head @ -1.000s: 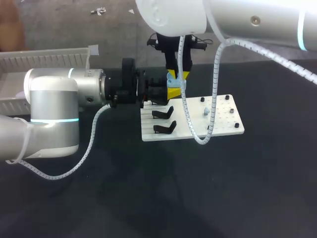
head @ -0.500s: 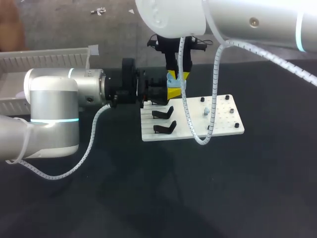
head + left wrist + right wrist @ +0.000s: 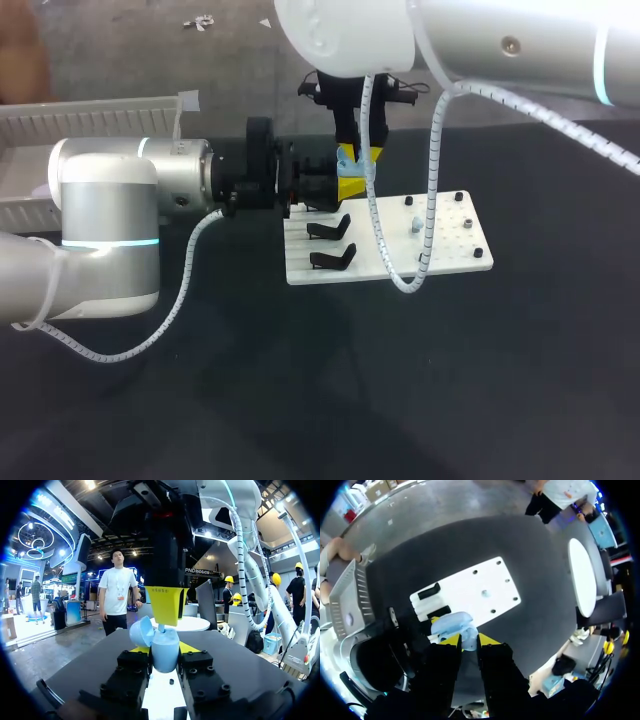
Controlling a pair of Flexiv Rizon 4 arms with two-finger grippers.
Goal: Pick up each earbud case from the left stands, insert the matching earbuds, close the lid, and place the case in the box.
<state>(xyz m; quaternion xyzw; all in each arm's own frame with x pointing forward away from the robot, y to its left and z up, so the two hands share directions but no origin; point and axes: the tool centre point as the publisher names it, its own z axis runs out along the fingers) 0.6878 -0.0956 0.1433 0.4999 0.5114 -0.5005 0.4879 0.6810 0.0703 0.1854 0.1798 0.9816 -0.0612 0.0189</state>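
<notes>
Matte black bench (image 3: 300, 400), white fixture plate (image 3: 452, 262) lying flat on it right of centre toward the far side, small black pegs (image 3: 478, 253) on its right half, one grey stud (image 3: 414, 226) among them

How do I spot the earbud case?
Find the white board on the black table. Over its far left corner, the left gripper holds the earbud case. It is a pale blue thing, rounded, with its lid flipped open.
</notes>
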